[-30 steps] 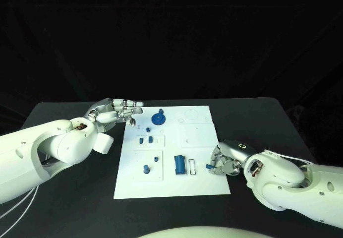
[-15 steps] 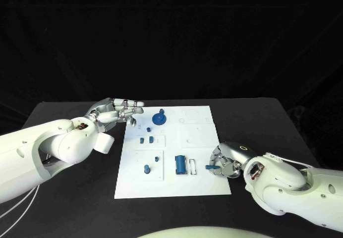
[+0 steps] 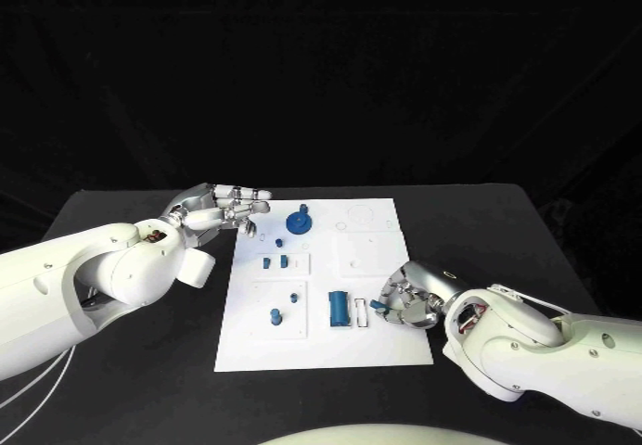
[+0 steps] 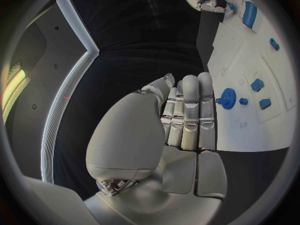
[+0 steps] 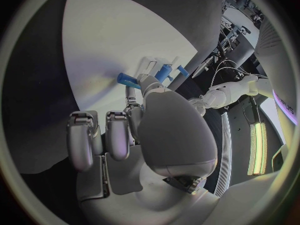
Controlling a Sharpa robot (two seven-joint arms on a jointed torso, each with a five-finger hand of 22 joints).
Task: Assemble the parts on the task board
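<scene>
Visible overhead, small blue part [image 5: 128, 79] at right robot hand [image 5: 140, 130] fingertips.

Overhead light falls bright on the white task board [image 3: 321, 278] while the black desk [image 3: 495, 222] and the background stay very dark. Both wrist views bend straight edges strongly toward the circular rim, and glowing light strips shine at their margins.

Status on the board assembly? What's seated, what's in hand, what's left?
Done: can't tell; blue gear and block sit on the white board, seating unclear. In hand: right hand pinches a small blue part over the board's right edge. Left: several small parts still on the board; left hand hovers open at its far-left corner.
</scene>
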